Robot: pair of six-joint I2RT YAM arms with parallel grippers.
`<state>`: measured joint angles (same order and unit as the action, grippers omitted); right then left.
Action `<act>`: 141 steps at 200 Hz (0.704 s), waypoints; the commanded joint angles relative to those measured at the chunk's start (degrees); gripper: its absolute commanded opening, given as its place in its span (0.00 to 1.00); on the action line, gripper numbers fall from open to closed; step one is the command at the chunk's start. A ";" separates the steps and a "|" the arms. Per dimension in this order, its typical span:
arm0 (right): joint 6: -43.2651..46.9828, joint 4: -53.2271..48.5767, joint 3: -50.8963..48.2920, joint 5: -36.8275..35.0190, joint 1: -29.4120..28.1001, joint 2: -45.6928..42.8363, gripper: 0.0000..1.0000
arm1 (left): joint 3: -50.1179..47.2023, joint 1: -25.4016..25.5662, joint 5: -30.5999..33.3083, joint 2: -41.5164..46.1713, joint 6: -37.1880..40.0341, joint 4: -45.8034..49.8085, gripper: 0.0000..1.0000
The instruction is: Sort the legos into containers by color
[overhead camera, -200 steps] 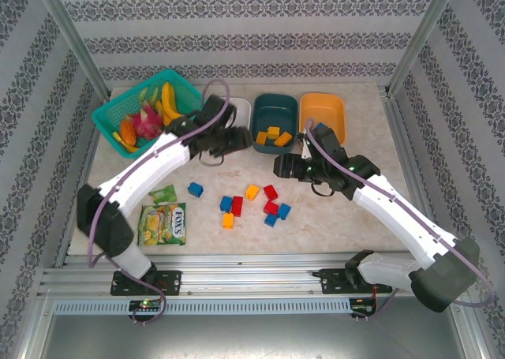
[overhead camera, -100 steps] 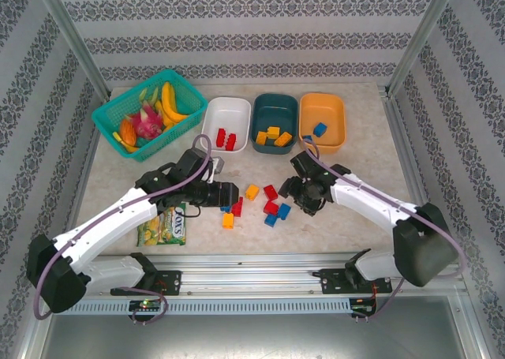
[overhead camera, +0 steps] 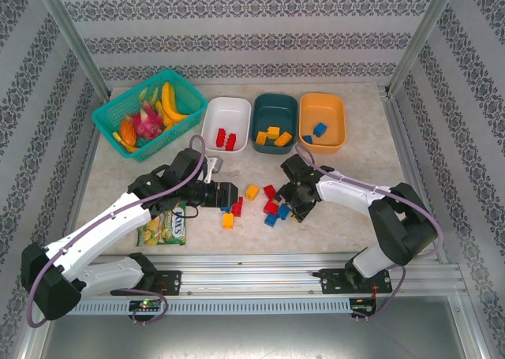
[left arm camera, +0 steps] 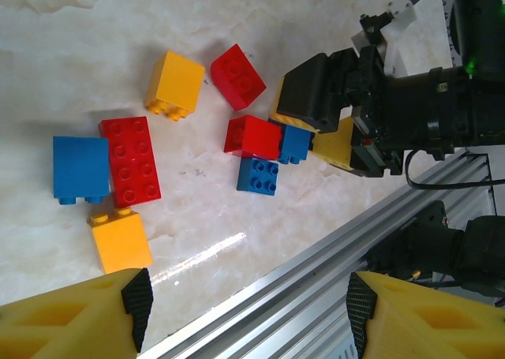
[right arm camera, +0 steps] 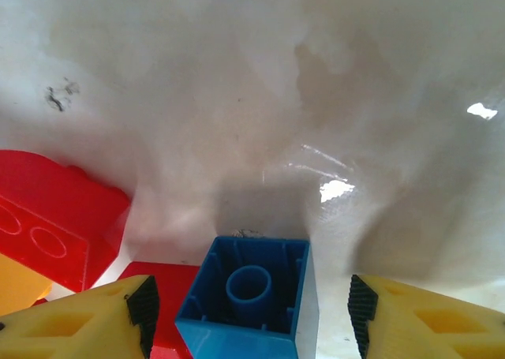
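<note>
**A:** Where are we standing with the right gripper [overhead camera: 290, 205]?

**B:** Its fingers are sitting apart, straddling a blue brick [right arm camera: 251, 300]. They are clamping nothing yet.

**A:** And the left gripper [left arm camera: 246, 297]?

**B:** Also spread, hovering over the loose legos [overhead camera: 271, 192] at 9 o'clock from the right one.

**A:** How are we closing well?

**B:** We're centring on the blue and keeping the pads off the red brick [right arm camera: 55, 217] at 9 o'clock. We're squeezing flat sides, then we're aiming for the orange tub [overhead camera: 341, 110] at 1 o'clock, where other blues [overhead camera: 319, 128] are lying.
</note>
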<state>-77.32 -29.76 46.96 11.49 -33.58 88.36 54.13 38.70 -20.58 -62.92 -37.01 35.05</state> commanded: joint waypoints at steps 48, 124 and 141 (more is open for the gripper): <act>-1.87 -0.04 0.21 0.25 -0.86 2.33 0.51 | -0.94 0.77 -0.56 0.36 0.99 -3.47 0.68; 6.22 -11.28 8.17 -8.68 1.33 -3.00 0.26 | 4.35 0.75 -1.45 -3.61 0.37 -5.60 0.68; 12.97 -15.54 13.73 -13.34 4.57 -5.63 0.25 | 9.52 0.77 -1.89 -7.08 -0.52 -7.42 0.69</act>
<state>-73.28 -37.43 53.28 6.81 -32.49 87.72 56.58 38.70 -21.08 -66.83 -37.08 32.73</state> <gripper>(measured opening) 0.327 0.683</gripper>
